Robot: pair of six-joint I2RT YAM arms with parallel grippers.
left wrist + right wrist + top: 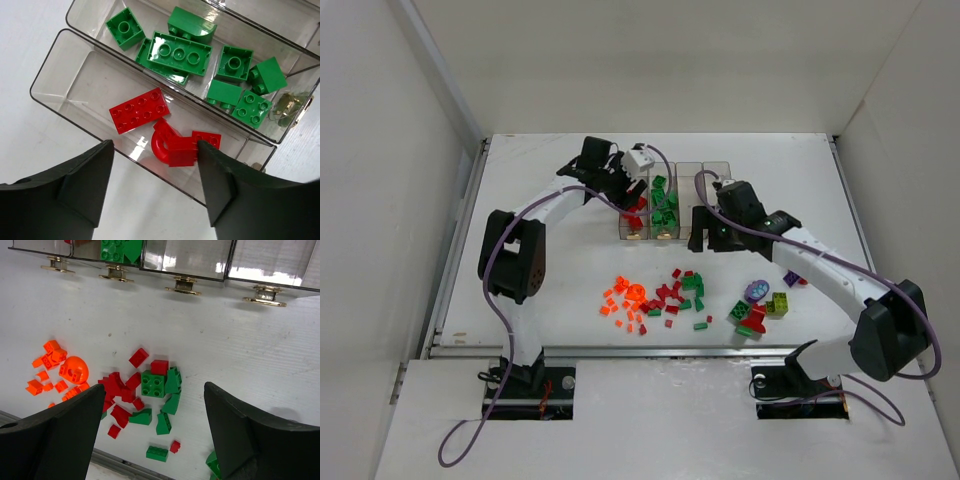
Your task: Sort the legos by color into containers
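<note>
Four clear containers (688, 166) stand in a row at mid-table. The leftmost one (55, 80) holds red legos: a flat plate (139, 111), an arch (162, 142) and a small block. The one beside it (90, 10) holds several green bricks (178, 52). My left gripper (625, 190) (154, 150) hovers open over the near end of the red bin, with nothing between its fingers. My right gripper (705, 235) (155, 387) is open by the near ends of the right-hand bins, beyond the loose pile with a green square brick (153, 384) and red bits (117, 385). Orange legos (625, 300) (72, 369) lie left of them.
A further group lies at the right: green bricks (745, 312), a lime-yellow brick (778, 303) and purple pieces (756, 291). Brass dots (183, 290) mark the bins' near ends. A metal rail (620, 348) runs along the table's near edge. White walls enclose the table.
</note>
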